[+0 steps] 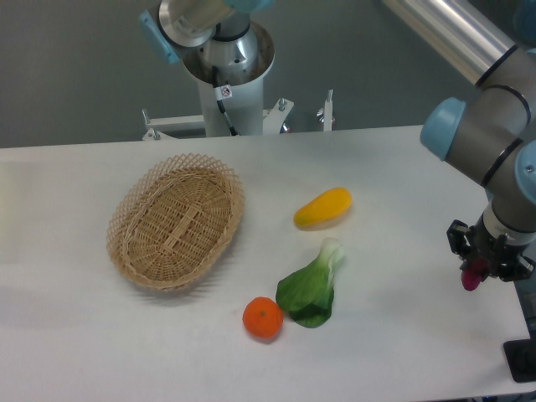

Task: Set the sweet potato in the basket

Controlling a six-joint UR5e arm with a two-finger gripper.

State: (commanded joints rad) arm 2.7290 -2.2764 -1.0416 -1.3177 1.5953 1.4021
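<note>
The fixed camera looked down on a white table point(100, 352) carrying 4 loose items. The basket point(176, 221), an oval of light tan wicker with a flared open-weave rim, sat toward the table's left side, nearer the far edge, and nothing lay inside it. A yellow oblong fruit point(323, 208) rested near the middle of the table, well apart from the basket. Toward the near edge lay a bok choy point(311, 288) with its pale stem pointing at the yellow fruit, and an orange point(263, 319) sat just beside its dark leaves.

The gripper point(481, 270) hung at the table's right edge, close to the near right corner, fingers pointing down and closed on the sweet potato point(471, 277), of which only a small magenta end showed below the dark fingers. The tuber was lifted clear of the surface.

As a judgement, the pickup looked done and the delivery had not begun: the sweet potato sat on the opposite side of the table from the basket. What remained was carrying it across, over the other produce, and releasing it into the basket.
</note>
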